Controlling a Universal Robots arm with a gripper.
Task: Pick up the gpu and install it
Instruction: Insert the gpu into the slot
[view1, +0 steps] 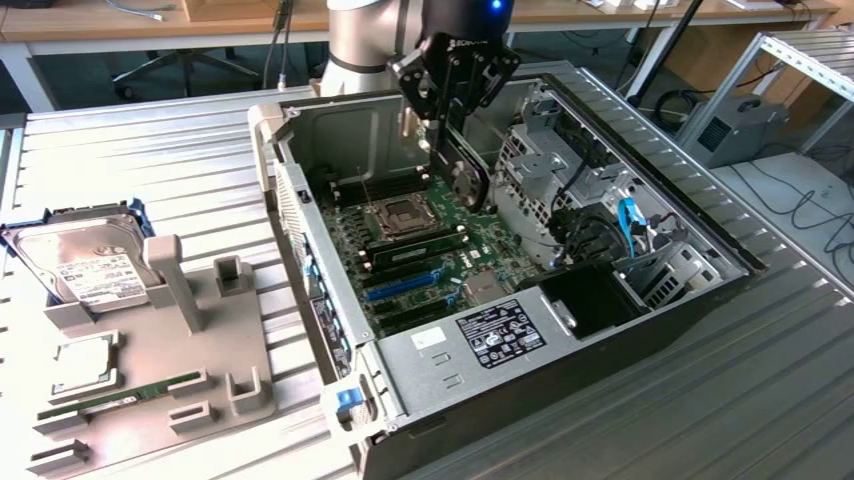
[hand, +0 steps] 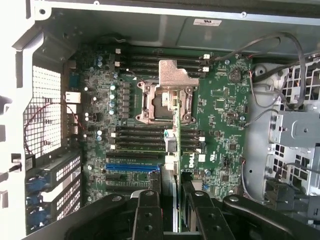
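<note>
Left of the case (view1: 304, 215) in the exterior view, a hard drive (view1: 87, 265) rests in a grey holder (view1: 200, 345) on the table (view1: 147, 150), while over the case's middle the tool (view1: 441, 125) (hand: 176, 212) is clenched on the gpu (view1: 463, 175) (hand: 176, 145), which hangs upright inside the case above the motherboard (hand: 220, 110).

The claw (hand: 174, 207) holds the gpu (hand: 175, 150) edge-on, upright above the green motherboard (hand: 220, 110).
</note>
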